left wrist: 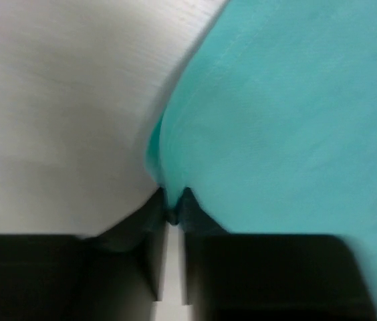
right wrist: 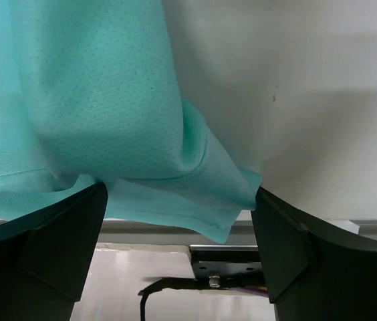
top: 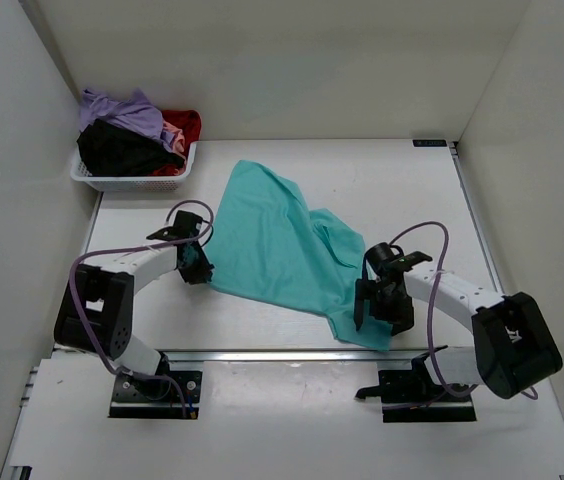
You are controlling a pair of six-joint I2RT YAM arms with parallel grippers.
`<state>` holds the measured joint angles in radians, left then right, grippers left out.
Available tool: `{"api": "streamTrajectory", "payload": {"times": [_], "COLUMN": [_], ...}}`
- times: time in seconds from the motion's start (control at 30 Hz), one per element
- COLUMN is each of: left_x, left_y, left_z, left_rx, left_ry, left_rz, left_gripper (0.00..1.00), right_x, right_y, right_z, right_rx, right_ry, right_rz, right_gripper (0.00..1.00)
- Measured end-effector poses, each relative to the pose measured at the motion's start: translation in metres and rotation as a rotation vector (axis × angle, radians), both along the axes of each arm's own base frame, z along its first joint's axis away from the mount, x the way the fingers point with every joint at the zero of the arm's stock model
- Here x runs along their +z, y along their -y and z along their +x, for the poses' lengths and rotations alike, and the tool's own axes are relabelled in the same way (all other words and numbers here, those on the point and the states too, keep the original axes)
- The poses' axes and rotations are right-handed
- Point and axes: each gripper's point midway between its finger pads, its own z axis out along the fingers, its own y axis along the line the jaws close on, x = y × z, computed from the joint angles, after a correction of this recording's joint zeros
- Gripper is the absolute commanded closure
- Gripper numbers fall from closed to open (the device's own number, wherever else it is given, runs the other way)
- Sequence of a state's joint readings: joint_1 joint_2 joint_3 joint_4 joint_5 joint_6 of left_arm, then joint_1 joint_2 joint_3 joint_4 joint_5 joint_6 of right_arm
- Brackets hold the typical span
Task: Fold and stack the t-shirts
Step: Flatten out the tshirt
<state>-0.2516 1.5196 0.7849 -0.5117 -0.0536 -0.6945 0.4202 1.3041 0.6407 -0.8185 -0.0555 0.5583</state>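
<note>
"Top external view: how much can be counted as done?"

"Very little. No folded shirt and no stack is to be seen on the bench (top: pixel 412 190). The teal t-shirt (top: pixel 272 235) is spread crumpled across the middle, with a ridge raised along its right side. No proper fold is judged to have been made in it yet."

"How is it held?"

"In the left wrist view its edge is pinched between the closed fingers of the left gripper (left wrist: pixel 173 204). The right gripper (right wrist: pixel 178 227) is shown with its fingers wide apart. The near corner of the cloth is draped between them, not clamped."

"What is left, then?"

"Nearly everything, it is judged. The lavender t-shirt (top: pixel 122 110), the black t-shirt (top: pixel 117 150), the red t-shirt (top: pixel 184 125) and the pink t-shirt (top: pixel 170 133) are heaped in the white basket (top: pixel 132 182) at the far left corner. The teal one is to be flattened and folded first. The other four are then to be taken out, folded and stacked."
</note>
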Motion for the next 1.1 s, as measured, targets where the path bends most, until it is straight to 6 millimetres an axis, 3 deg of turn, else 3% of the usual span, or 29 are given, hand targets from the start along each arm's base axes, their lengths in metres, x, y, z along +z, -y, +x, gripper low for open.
{"api": "streamTrajectory", "payload": {"times": [0.07,0.1,0.13,0.3,0.33,0.4,0.47,0.53,0.63,0.73,0.8,0.87,1.0,1.1], "left_x": [-0.001,-0.001,0.0,0.007,0.016,0.052,0.114,0.206,0.333,0.451,0.49,0.505,0.485,0.48], "left_y": [0.003,0.005,0.006,0.011,0.013,0.021,0.033,0.044,0.045,0.034,0.026,0.016,0.003,-0.001], "left_z": [0.001,0.002,0.002,0.004,0.01,0.039,0.092,0.159,0.218,0.241,0.237,0.226,0.2,0.187], "left_rx": [-0.008,-0.015,-0.023,-0.034,-0.032,-0.025,-0.022,-0.023,-0.021,-0.021,-0.017,-0.007,0.035,0.046], "left_ry": [0.006,0.007,0.008,-0.018,-0.01,0.058,0.208,0.449,0.735,1.006,1.097,1.125,1.073,1.052], "left_rz": [-0.017,-0.029,-0.037,-0.08,-0.094,-0.133,-0.188,-0.255,-0.329,-0.398,-0.423,-0.434,-0.433,-0.428], "left_gripper": [1.0,1.0,1.0,1.0,1.0,1.0,1.0,1.0,1.0,1.0,1.0,1.0,1.0,1.0], "right_x": [-0.001,-0.002,-0.003,0.008,0.019,0.057,0.117,0.196,0.319,0.419,0.451,0.457,0.437,0.442], "right_y": [-0.001,-0.001,0.0,-0.003,-0.003,-0.01,-0.013,-0.013,-0.005,0.001,0.006,0.008,0.014,0.021], "right_z": [-0.003,-0.004,-0.006,0.005,0.014,0.057,0.112,0.172,0.237,0.26,0.255,0.246,0.222,0.213], "right_rx": [-0.005,-0.009,-0.014,-0.043,-0.051,-0.072,-0.09,-0.087,-0.069,-0.043,-0.037,-0.037,-0.052,-0.061], "right_ry": [-0.02,-0.03,-0.042,-0.061,-0.047,0.062,0.218,0.438,0.772,1.04,1.126,1.15,1.114,1.135], "right_rz": [-0.004,-0.007,-0.008,0.026,0.037,0.102,0.179,0.254,0.311,0.339,0.345,0.345,0.332,0.32], "right_gripper": [0.38,0.74,0.99,1.0,1.0,1.0,1.0,1.0,1.0,1.0,1.0,1.0,1.0,1.0]}}
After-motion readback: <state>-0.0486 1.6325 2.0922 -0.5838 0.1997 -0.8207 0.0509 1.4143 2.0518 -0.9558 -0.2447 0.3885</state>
